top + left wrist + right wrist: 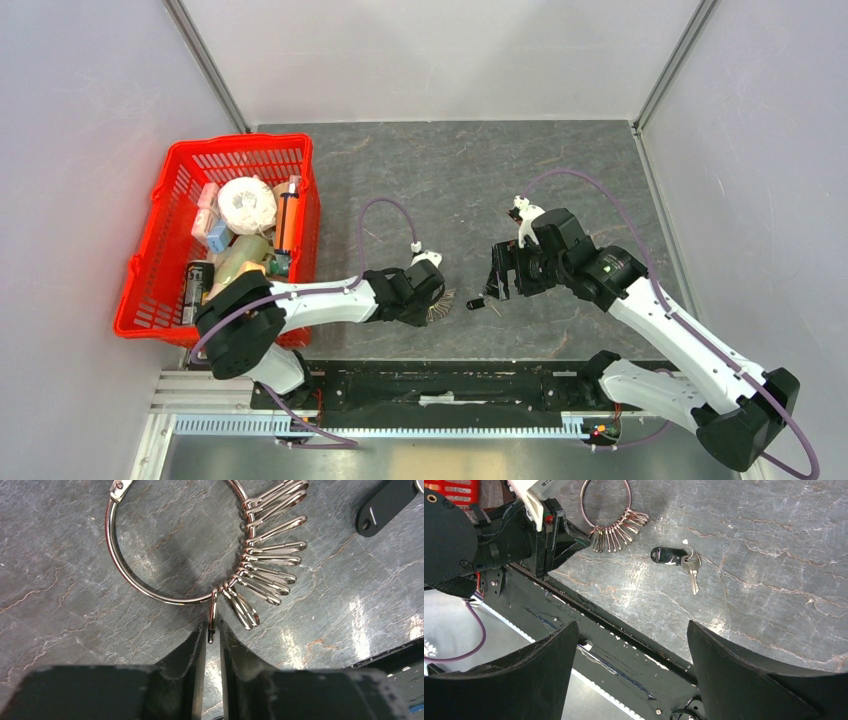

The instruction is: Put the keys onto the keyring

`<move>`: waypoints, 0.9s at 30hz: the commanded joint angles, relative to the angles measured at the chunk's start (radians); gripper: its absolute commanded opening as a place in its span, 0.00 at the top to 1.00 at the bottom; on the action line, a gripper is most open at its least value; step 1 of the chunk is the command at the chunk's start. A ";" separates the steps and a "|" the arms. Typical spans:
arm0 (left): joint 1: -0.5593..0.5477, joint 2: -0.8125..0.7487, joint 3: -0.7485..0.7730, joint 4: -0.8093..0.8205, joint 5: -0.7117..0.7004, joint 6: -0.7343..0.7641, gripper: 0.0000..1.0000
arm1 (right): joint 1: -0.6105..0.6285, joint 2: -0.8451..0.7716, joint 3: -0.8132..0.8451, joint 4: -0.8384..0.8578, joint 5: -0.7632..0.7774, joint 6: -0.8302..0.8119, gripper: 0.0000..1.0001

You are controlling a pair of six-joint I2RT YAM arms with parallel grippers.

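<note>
The keyring is a thin silvery wire ring carrying several silvery snap clips; it lies flat on the grey table. My left gripper is closing on the end of one clip at the ring's near side. The keys are a black-headed piece and a silvery key joined by a tiny ring, lying just right of the keyring. My right gripper is open and empty, above the table beside the keys. From above, the left gripper, keys and right gripper sit close together.
A red basket with several household items stands at the left of the table. A black rail runs along the near edge. Purple cables loop over both arms. Grey walls close in the table.
</note>
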 commanded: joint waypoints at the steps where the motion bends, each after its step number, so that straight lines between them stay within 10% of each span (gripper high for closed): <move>1: -0.006 0.027 0.035 0.038 -0.025 0.006 0.82 | 0.004 -0.026 -0.005 0.011 -0.006 0.004 0.13; 5: -0.007 0.028 0.038 0.029 -0.023 0.006 0.97 | 0.006 -0.029 -0.005 0.007 -0.004 0.001 0.13; 27: -0.039 -0.267 0.204 -0.229 0.249 0.237 0.98 | 0.029 -0.035 0.141 -0.089 -0.120 -0.123 0.14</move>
